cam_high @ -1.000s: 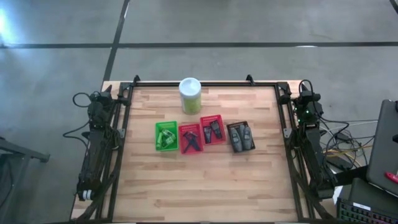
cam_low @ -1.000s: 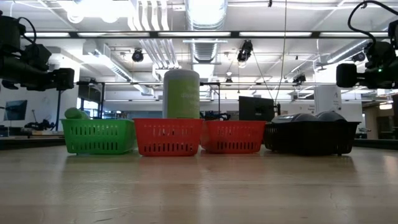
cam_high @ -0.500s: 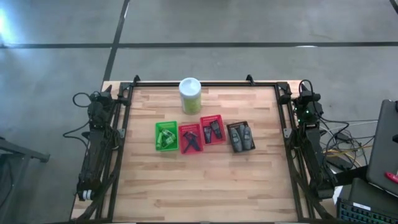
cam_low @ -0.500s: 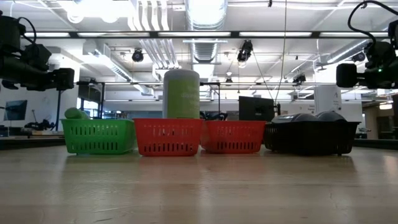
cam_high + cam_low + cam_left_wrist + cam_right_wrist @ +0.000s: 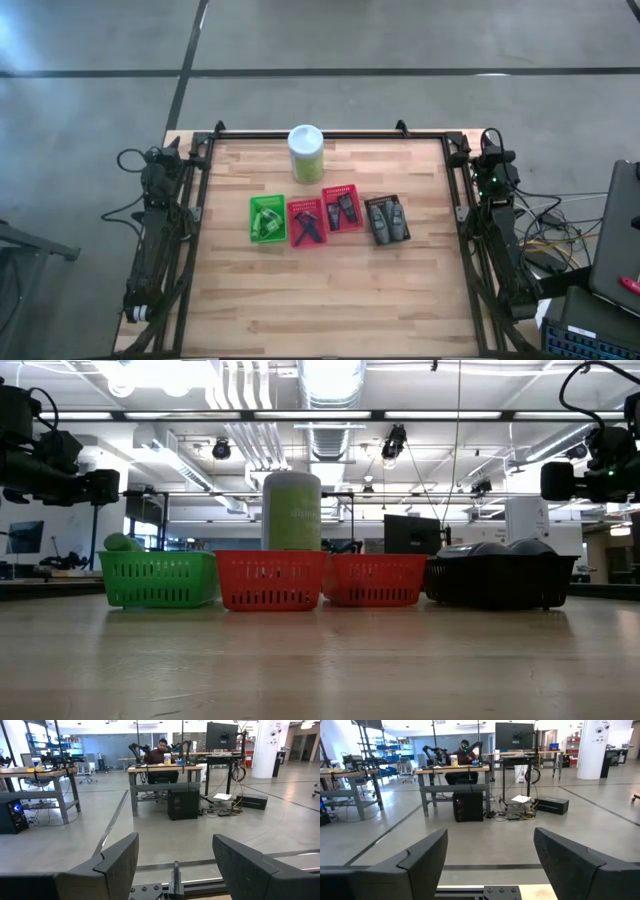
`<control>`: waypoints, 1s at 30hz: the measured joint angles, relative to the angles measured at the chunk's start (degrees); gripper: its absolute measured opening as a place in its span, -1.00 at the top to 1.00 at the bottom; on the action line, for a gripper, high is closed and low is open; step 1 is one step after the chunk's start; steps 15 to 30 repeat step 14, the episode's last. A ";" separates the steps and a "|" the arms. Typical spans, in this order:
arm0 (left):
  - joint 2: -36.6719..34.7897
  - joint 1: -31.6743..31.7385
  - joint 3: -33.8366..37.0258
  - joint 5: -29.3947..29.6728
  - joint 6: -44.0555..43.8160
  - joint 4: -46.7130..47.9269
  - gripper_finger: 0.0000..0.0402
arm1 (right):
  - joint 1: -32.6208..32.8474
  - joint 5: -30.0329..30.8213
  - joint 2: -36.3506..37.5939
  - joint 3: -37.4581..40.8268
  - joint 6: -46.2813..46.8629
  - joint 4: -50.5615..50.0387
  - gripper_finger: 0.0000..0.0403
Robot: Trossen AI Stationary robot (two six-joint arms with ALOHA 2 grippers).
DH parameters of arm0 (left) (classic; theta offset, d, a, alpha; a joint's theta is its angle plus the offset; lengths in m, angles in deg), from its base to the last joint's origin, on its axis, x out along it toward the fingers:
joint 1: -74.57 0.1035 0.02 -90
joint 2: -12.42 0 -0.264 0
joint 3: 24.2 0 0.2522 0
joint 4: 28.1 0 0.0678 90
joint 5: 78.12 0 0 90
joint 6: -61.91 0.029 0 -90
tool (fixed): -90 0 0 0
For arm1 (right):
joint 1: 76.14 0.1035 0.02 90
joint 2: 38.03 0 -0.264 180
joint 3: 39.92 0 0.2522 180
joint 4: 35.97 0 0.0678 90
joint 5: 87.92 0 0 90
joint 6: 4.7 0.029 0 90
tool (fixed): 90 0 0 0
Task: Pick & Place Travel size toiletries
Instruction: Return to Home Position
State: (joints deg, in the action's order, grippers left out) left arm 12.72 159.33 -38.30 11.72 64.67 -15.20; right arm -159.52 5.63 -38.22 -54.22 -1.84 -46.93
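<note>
**Grippers parked, stock sorted: homing step**

Left gripper: jaws spread wide, nothing between them. Its arm lies folded along the left rail of the pale wooden-plank table. Right gripper: likewise spread and empty, arm folded along the right rail. Both are well apart from the goods.

Goods, one row mid-table, left to right:
- bright green mini tubes in the small green mesh basket
- thin black stick razors, crossed, in the first red mesh basket
- black flat tubes in the second red mesh basket
- dark grey oval bottles in the dark mesh basket

Tall pale-green canister with white lid: upright, just behind the row. No toiletry shows on bare wood.

Handling note: sorting reads as complete and homing looks all but done. To finish well, settle each arm along its own rail, with jaws apart and empty and no reach over the baskets.
</note>
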 joint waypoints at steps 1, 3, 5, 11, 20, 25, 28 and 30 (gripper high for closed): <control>-0.01 0.00 0.00 0.00 0.01 0.00 -0.29 | 0.00 0.00 0.00 0.00 0.02 -0.02 -0.44; -0.01 0.01 0.00 0.00 0.00 0.00 -0.29 | 0.00 0.00 0.00 0.00 0.10 -0.01 -0.42; 0.01 -0.01 0.00 0.00 0.01 0.00 -0.29 | 0.00 0.00 0.00 0.00 0.02 -0.01 -0.39; 0.01 0.01 0.00 0.01 0.00 0.00 -0.29 | 0.00 0.00 0.00 0.00 0.12 -0.02 -0.32; -0.01 0.01 0.00 0.02 0.02 0.00 -0.29 | 0.00 0.00 0.00 0.00 0.02 -0.01 -0.28; -0.01 0.01 0.00 0.02 0.02 0.00 -0.29 | 0.00 0.00 0.00 0.00 0.02 -0.01 -0.28; -0.01 0.01 0.00 0.02 0.02 0.00 -0.29 | 0.00 0.00 0.00 0.00 0.02 -0.01 -0.28; -0.01 0.01 0.00 0.02 0.02 0.00 -0.29 | 0.00 0.00 0.00 0.00 0.02 -0.01 -0.28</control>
